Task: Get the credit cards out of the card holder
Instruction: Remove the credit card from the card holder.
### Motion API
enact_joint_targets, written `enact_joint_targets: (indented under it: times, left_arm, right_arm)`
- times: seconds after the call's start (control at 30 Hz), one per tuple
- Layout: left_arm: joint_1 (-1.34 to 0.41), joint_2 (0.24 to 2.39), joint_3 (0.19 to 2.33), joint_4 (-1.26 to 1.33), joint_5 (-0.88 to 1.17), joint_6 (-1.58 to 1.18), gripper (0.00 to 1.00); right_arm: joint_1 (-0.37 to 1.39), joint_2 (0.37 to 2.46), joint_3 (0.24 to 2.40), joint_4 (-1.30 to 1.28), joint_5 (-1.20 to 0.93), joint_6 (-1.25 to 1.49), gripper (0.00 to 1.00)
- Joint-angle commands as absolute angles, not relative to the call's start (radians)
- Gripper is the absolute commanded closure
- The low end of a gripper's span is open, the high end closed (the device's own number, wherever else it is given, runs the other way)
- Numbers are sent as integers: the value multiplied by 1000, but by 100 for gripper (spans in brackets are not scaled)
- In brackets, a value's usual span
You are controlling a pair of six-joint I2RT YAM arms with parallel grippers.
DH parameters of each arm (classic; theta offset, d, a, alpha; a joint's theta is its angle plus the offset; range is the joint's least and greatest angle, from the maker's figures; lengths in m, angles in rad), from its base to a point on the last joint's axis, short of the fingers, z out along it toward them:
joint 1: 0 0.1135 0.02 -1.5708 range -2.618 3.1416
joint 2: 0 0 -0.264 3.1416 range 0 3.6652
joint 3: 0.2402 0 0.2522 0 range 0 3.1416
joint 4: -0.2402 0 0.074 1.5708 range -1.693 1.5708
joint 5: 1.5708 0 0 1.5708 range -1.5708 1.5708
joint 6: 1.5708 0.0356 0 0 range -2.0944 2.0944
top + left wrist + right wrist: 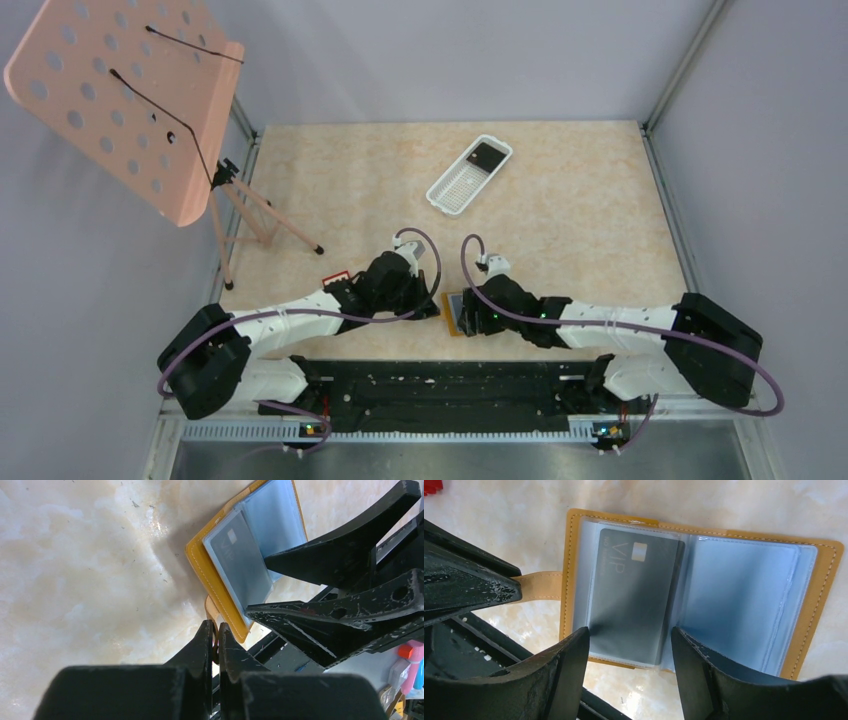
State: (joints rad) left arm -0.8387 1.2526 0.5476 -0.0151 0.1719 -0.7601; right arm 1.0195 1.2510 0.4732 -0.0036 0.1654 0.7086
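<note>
The tan card holder (819, 590) lies open on the table between the two grippers, small in the top view (453, 318). A grey credit card (634, 595) marked VIP sits in the clear sleeve of its left panel. The right panel (739, 600) shows only pale blue plastic. My left gripper (214, 626) is shut on the holder's small tab (541, 585). My right gripper (629, 640) is open, its fingers (569, 655) standing either side of the grey card's near end, apart from it. From the left wrist the card (240, 565) shows between the right gripper's fingers (320, 555).
A white slotted tray (455, 190) with a dark card (487, 155) in it lies at the back of the table. A pink perforated stand (120, 100) on a tripod is at the left. A small red object (335, 279) lies beside the left arm.
</note>
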Motion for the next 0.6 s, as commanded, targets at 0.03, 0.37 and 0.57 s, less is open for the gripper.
enact_joint_targets:
  times: [0.03,0.37,0.57]
  left_arm:
    - [-842,1243,542,22,184,-769,100]
    - [-844,1250,540,34,189,-773,100]
    - [-844,1244,538,31,186,-772,100]
  right_arm:
    - [1049,1289,529,21,192,715,38]
    - [1082,1332,566,-22,249,724,37]
    - [1089,1333,580,-92,310,724,45]
